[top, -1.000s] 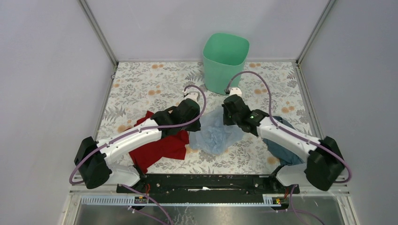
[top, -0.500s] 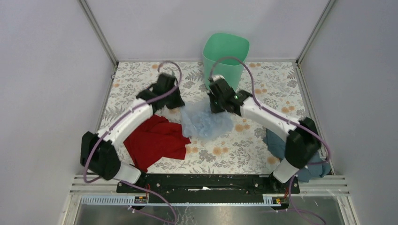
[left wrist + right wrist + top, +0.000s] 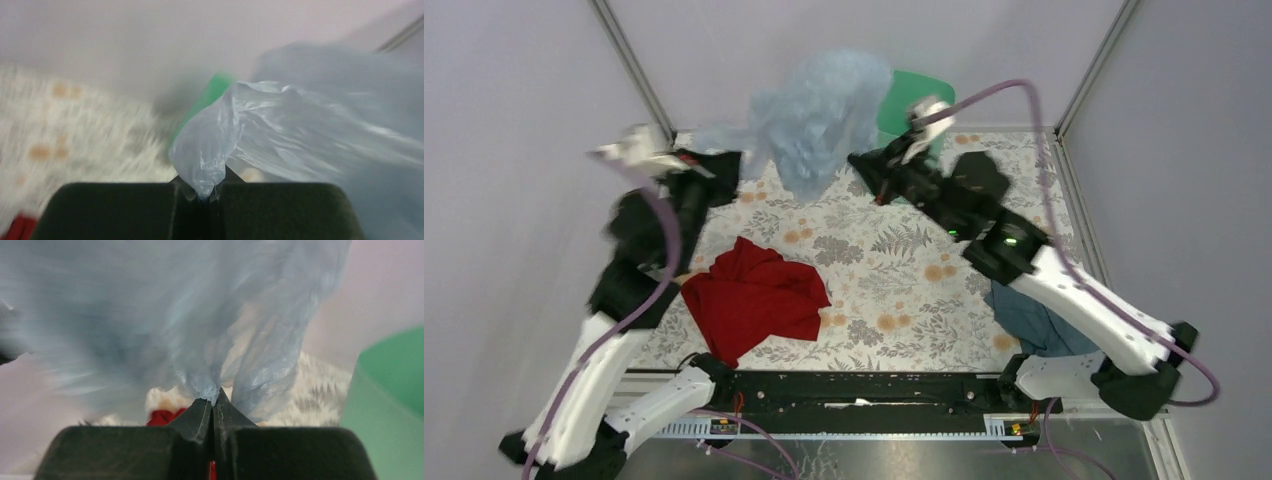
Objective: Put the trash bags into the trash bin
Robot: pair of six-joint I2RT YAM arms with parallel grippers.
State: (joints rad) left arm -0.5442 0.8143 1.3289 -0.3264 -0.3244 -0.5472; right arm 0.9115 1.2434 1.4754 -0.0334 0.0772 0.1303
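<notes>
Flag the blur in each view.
Top view: left arm and bag are smeared, red cloth crisp. Left wrist: table and bin blurred, bag's pinched tip sharp. Right wrist: bag streaked at upper left, bin rim soft.

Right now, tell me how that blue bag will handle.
Likely floppy: the trash bag sags between the left gripper and right gripper. Probably very light: thin, see-through film. It may drape over the trash bin rim.

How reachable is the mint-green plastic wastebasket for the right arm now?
Probably yes: the right hand, shut on the pale blue plastic trash bag, is close beside the wastebasket, with nothing between them.
</notes>
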